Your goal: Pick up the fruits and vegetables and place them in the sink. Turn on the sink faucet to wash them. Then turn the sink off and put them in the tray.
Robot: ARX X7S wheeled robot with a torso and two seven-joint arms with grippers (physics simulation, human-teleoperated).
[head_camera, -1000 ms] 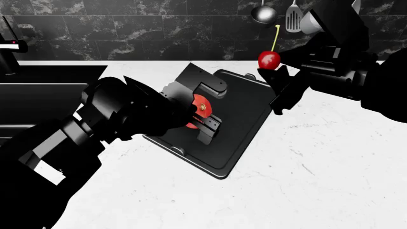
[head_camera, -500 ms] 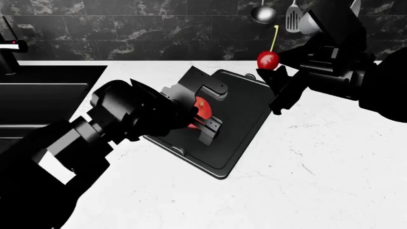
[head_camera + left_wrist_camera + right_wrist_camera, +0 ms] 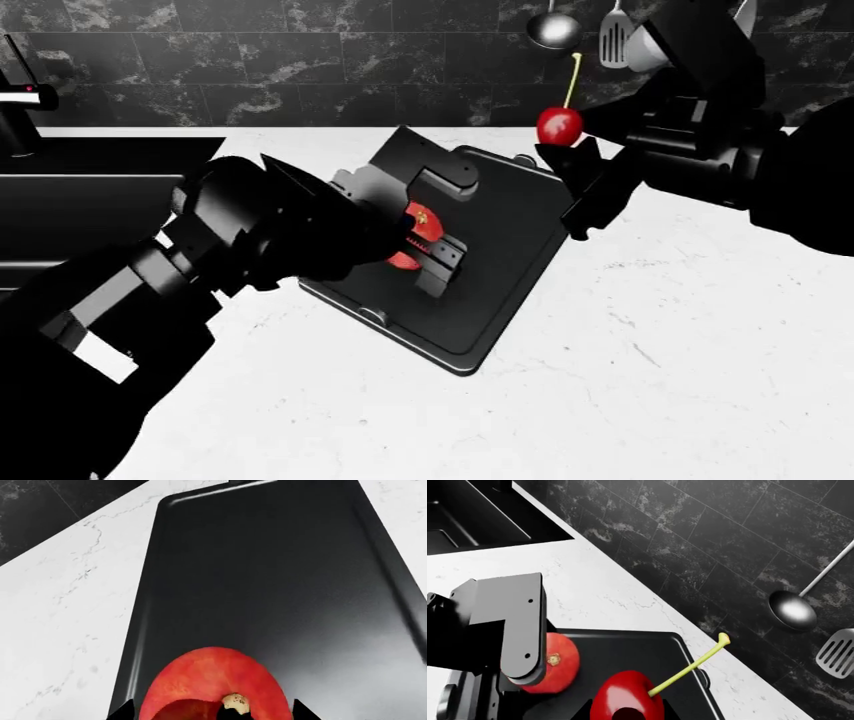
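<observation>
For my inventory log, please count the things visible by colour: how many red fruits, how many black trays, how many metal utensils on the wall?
Red fruits: 2, the round fruit and the cherry
Black tray: 1
Metal utensils: 3, ladle, spatula and one partly hidden
Total: 6

The tray (image 3: 514, 270) is flat matte black. The round fruit (image 3: 213, 685) is bright red with a pale tan crown. The cherry (image 3: 627, 700) is glossy deep red, its stem yellow-green. The worktop (image 3: 667, 360) is white with faint grey veins. The wall (image 3: 707, 535) is black tile mottled grey. Both grippers are black.
</observation>
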